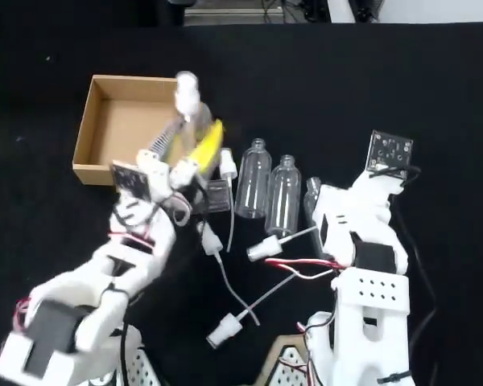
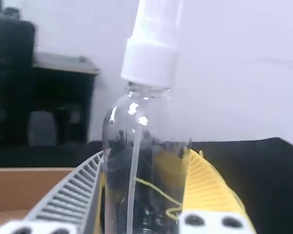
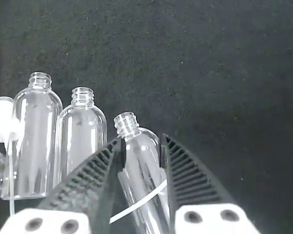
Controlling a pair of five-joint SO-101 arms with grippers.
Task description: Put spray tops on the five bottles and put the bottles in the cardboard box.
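My left gripper (image 1: 195, 130) is shut on a clear bottle (image 1: 190, 112) with a white spray top (image 1: 187, 84), held tilted above the near right corner of the cardboard box (image 1: 105, 100). The left wrist view shows that bottle (image 2: 141, 185) between the grey and yellow fingers, its top (image 2: 154, 46) seated on the neck. My right gripper (image 3: 140, 142) is part shut and empty above an uncapped bottle (image 3: 139, 168) lying on the black table. Two more uncapped bottles (image 1: 253, 177) (image 1: 283, 195) lie just left of it.
Loose spray tops with long dip tubes lie on the black cloth: one (image 1: 228, 166) beside the bottles, others (image 1: 212, 240) (image 1: 264, 248) in the middle, one (image 1: 224, 329) near the front. The open box shows a bare floor (image 1: 125, 129).
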